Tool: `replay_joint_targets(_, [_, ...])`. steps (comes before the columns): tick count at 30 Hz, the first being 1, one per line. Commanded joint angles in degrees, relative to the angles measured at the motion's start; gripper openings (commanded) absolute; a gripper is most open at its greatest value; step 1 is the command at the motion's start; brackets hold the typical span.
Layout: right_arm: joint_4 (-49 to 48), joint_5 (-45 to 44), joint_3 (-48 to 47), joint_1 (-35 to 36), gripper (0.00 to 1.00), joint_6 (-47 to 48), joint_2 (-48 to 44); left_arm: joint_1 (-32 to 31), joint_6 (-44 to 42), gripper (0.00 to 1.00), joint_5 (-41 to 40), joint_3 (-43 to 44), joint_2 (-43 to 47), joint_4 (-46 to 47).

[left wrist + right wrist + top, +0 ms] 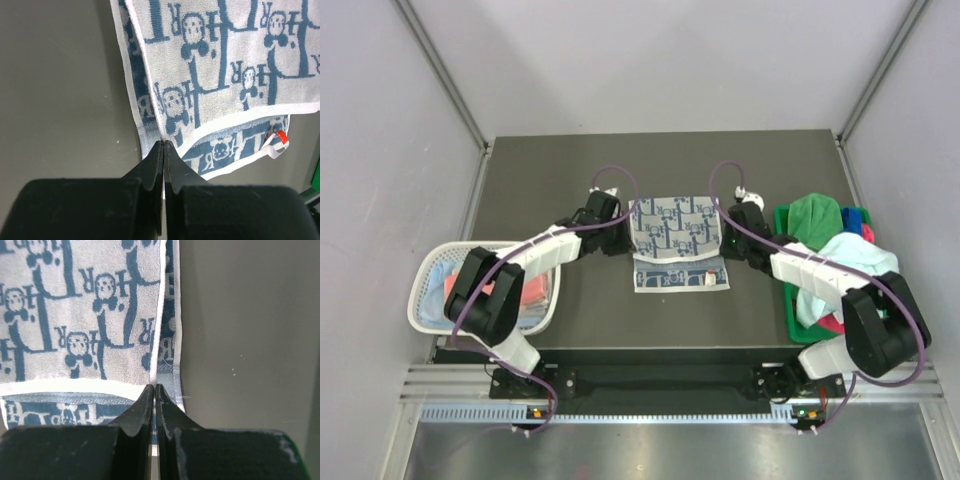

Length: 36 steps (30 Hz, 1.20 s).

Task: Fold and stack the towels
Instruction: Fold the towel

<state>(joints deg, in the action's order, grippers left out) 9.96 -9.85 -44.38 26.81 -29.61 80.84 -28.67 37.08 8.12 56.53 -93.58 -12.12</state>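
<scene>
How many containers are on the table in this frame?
2. A white mesh basket sits at the left edge of the table. A green bin sits at the right edge, partly covered by piled towels. No other container shows.

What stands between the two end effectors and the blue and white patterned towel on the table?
Nothing visible does. The left end effector and the right end effector each pinch a side edge of the patterned towel directly.
</scene>
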Motion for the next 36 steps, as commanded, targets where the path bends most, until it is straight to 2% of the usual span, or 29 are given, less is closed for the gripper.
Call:
replay_joint_targets(1, [1.4,-1.1,-1.6,-0.9,0.00,0.9,-3.8,-0.8,-1.1,0.00,1.6,1.8,3.2,-1.4])
replay_joint_targets(22, [7.4,-1.5,4.1,-1.1,0.00,0.8,-14.9,-3.8,0.6,0.00,2.0,-2.9,9.6,-3.2])
replay_joint_targets(36, [7.1,0.8,9.0,-1.0,0.00,-0.5,-18.8,-5.1,1.8,0.00,0.2,-6.3,11.1,-2.6])
